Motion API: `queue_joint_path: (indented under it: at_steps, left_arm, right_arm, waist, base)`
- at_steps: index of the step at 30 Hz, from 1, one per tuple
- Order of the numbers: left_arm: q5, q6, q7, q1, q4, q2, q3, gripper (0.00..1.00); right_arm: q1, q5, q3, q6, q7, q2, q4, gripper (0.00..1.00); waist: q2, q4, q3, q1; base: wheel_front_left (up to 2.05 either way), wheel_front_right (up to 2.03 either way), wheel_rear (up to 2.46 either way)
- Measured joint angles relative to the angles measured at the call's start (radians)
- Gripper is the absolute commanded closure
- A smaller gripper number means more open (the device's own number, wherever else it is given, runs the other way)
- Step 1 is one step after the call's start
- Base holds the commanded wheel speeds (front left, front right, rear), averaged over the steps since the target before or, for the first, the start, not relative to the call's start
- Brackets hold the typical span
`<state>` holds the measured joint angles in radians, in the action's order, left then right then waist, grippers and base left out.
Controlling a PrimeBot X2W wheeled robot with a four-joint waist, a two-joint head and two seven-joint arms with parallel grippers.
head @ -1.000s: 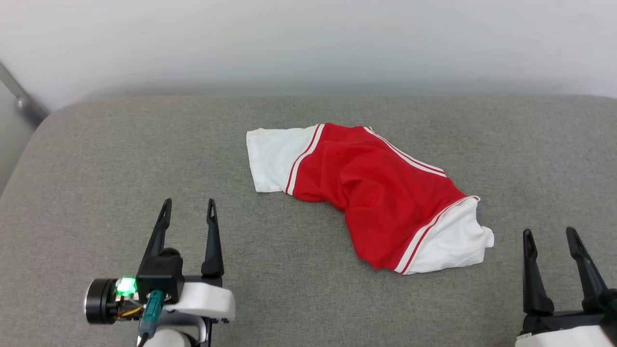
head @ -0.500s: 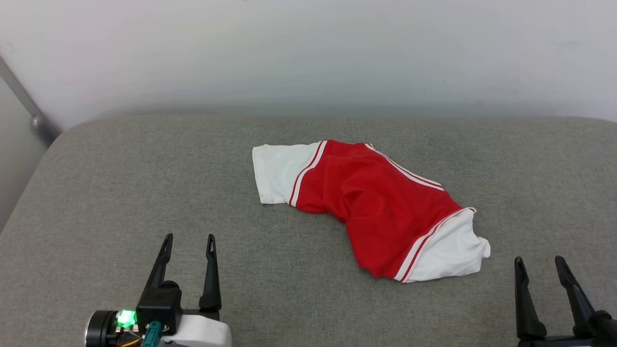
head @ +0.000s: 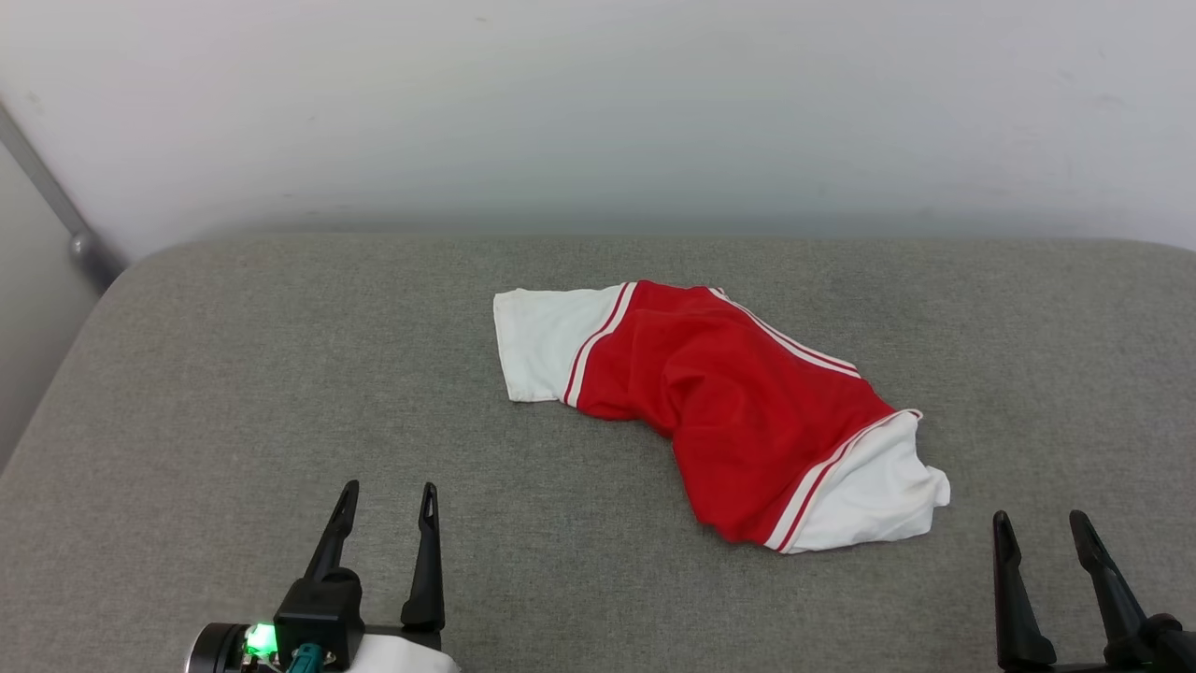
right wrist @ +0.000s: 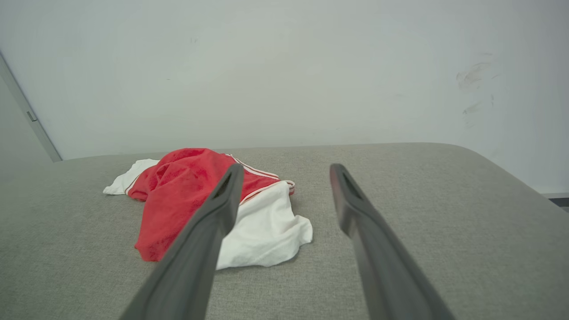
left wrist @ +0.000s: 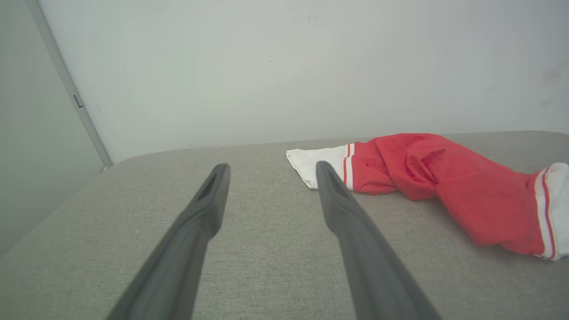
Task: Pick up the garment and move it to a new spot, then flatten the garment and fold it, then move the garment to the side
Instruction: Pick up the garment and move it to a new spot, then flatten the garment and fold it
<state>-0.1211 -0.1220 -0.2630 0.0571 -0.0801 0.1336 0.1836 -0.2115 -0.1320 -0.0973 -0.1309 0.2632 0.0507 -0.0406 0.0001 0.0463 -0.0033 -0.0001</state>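
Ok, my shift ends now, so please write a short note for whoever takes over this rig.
Left gripper: open, empty, over the grey cushion, short of the garment.
Right gripper: open, empty, near the garment's closer white sleeve, not touching it.
The garment lies crumpled on the cushion, ahead of and between the grippers.
Done: nothing yet.
Left: pick up, move, flatten, fold, set aside.

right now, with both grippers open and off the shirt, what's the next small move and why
Probably ease the right gripper forward and left toward the near white sleeve of the red jersey T-shirt. It lies crumpled on the grey cushion, untouched, and that sleeve is the part closest to an open gripper; the left gripper sits farther off.
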Motion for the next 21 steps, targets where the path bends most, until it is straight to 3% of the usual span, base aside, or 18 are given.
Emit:
queue_joint_path:
  at_steps: [11, 21]
  left_arm:
    - [0.022, 0.052, 0.000, 0.013, -0.014, -0.042, -0.041, 0.00]
    - [0.039, 0.070, 0.000, 0.017, -0.021, -0.059, -0.070, 0.00]
  right_arm:
    - [0.000, -0.008, 0.007, 0.000, 0.000, 0.000, 0.001, 0.00]
    - [0.000, -0.008, 0.006, 0.000, 0.000, 0.000, -0.009, 0.00]
  waist:
    - [0.0000, 0.004, -0.004, 0.0001]
    - [0.0000, 0.004, -0.005, 0.0001]
  base:
    - [0.00, 0.00, 0.00]
    - [0.00, 0.00, 0.00]
